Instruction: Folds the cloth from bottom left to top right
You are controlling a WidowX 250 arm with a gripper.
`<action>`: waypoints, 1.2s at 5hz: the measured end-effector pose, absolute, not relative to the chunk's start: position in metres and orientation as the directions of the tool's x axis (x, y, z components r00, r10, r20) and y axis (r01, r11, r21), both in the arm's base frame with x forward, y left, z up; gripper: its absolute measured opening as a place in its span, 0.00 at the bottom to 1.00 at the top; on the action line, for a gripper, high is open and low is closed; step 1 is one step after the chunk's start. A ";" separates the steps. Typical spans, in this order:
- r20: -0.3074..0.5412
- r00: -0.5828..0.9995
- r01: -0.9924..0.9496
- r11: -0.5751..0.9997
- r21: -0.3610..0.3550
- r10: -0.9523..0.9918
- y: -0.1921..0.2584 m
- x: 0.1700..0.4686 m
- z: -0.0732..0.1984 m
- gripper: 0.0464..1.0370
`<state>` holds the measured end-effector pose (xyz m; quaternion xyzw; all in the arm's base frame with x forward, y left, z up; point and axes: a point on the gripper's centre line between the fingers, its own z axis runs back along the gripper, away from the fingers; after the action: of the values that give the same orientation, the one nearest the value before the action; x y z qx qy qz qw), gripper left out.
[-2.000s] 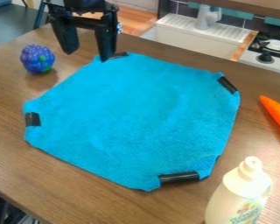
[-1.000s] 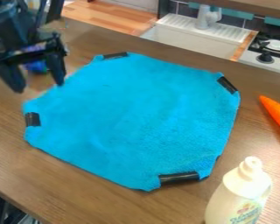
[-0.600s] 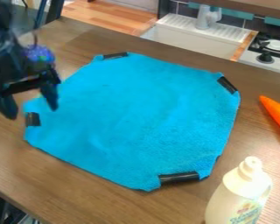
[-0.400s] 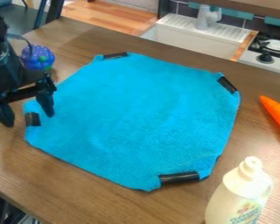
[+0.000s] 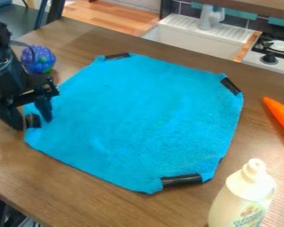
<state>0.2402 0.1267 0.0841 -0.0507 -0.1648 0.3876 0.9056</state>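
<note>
Lowered since the earlier frames, the black two-finger gripper points down, fingertips apart, about a black strip at the left corner of the blue fabric cloth, flat on the brown wooden table; contact is unclear. The view's edge crops the arm.

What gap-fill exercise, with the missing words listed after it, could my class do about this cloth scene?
The cloth on the table is coloured ____.
The bands at its corners are coloured ____.
The open tool is at the picture's ____ side.
The orange vegetable beyond the bottle is a ____.
Missing words: blue; black; left; carrot.
</note>
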 end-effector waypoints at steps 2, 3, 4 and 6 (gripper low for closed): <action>0.311 0.620 -0.695 0.688 -0.208 0.720 0.132 0.241 0.081 0.13; 0.246 0.626 -0.699 0.672 -0.244 0.740 0.128 0.231 0.087 0.03; 0.208 0.612 -0.696 0.644 -0.318 0.763 0.120 0.238 0.125 0.01; 0.080 0.573 -0.728 0.551 -0.408 0.816 0.090 0.280 0.166 0.01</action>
<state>0.2796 0.0897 0.1658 -0.1675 -0.1312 0.4432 0.8708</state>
